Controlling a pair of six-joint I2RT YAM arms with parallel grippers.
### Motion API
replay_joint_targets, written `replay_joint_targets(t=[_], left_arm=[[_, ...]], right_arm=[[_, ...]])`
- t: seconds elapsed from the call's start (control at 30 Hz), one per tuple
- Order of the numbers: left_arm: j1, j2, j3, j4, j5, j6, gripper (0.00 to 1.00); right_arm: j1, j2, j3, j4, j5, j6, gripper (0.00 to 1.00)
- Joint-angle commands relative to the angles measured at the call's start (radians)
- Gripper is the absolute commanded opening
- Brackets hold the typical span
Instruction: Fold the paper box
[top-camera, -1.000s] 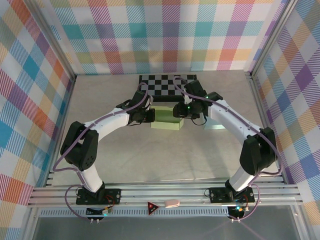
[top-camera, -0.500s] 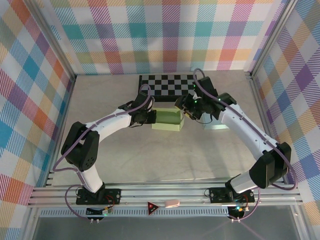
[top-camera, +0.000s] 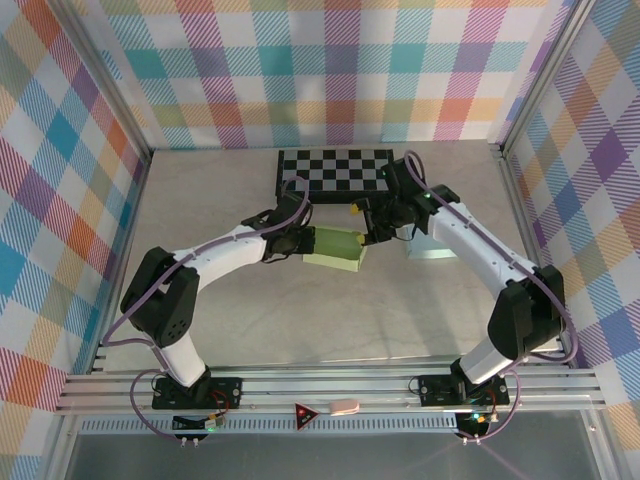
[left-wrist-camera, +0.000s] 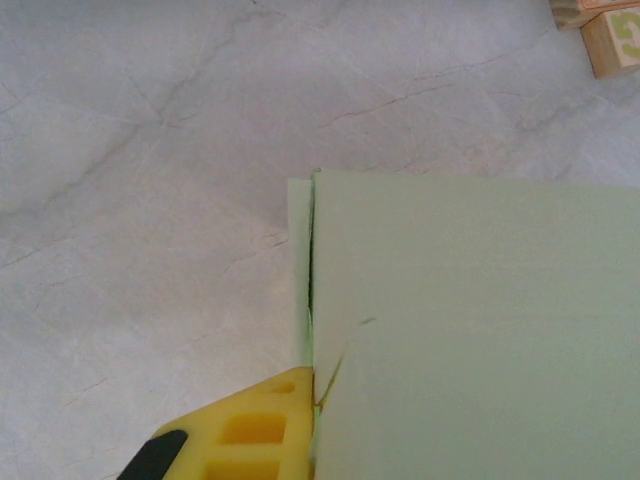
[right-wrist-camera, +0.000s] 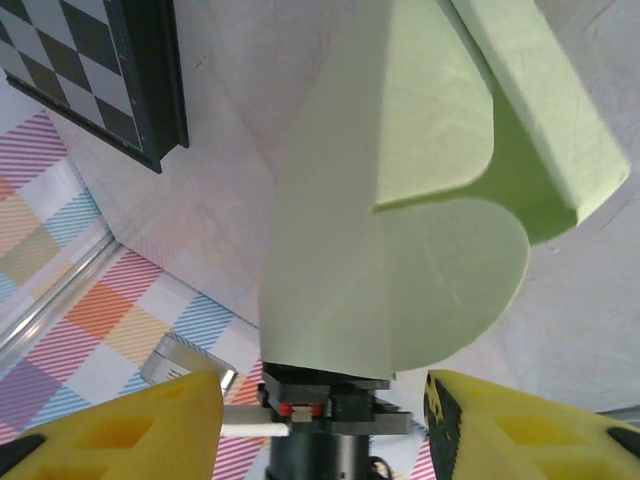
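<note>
i've got the left tool (top-camera: 303, 241) closed on the left end of the paper box (top-camera: 338, 250), which sits on the bench (top-camera: 220, 200) in the middle of the overhead frame, just below the checkerboard (top-camera: 335, 170). on the left wrist camera one yellow finger (left-wrist-camera: 250, 435) at the bottom edge presses against the box wall where a thin side panel meets it, so i read that as a firm pinch.

what has changed in the last second is on the other side. the right arm has swung up and back, and the right tool (top-camera: 368, 228) now sits at the box's upper right corner instead of over its top. its jaws have eased a little wider. on the right wrist camera its two fingers (right-wrist-camera: 110, 420) stand well apart at the bottom corners, gripping nothing, with a rounded flap (right-wrist-camera: 400, 270) standing up ahead of them. the box itself has skewed. its right end now slants toward the lower right, where before it lay square.

my judgement is that the flap is still unfolded and the right tool has let go to line up for it. with only one end held, i'd expect the box to pivot when pushed.
</note>
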Motion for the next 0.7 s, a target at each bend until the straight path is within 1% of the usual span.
replay_joint_targets(t=[0.0, 0.13, 0.2, 0.37, 0.4, 0.47, 0.53, 0.67], left_arm=[[-0.024, -0.028, -0.027, 0.010, -0.053, -0.033, 0.09], [-0.036, -0.037, -0.066, 0.021, -0.070, -0.068, 0.08], [-0.039, -0.045, -0.096, 0.071, -0.069, -0.079, 0.09], [-0.044, -0.056, -0.145, 0.101, -0.068, -0.086, 0.10], [-0.045, -0.055, -0.148, 0.102, -0.068, -0.086, 0.10], [-0.049, -0.056, -0.155, 0.105, -0.070, -0.083, 0.11], [-0.053, -0.056, -0.156, 0.104, -0.071, -0.083, 0.11], [-0.054, -0.053, -0.155, 0.104, -0.074, -0.081, 0.11]], right_arm=[[0.018, 0.024, 0.003, 0.022, -0.046, 0.120, 0.56], [0.022, -0.029, -0.047, 0.010, -0.039, 0.136, 0.56], [0.022, -0.063, -0.065, 0.005, -0.021, 0.135, 0.56], [0.018, -0.090, -0.066, -0.001, 0.012, 0.078, 0.55], [0.015, -0.087, -0.073, 0.030, 0.011, 0.058, 0.55], [-0.007, -0.066, -0.084, 0.127, -0.042, 0.002, 0.52], [-0.025, -0.046, -0.043, 0.098, -0.064, -0.053, 0.50], [-0.073, -0.023, 0.047, -0.009, -0.033, -0.190, 0.45]])
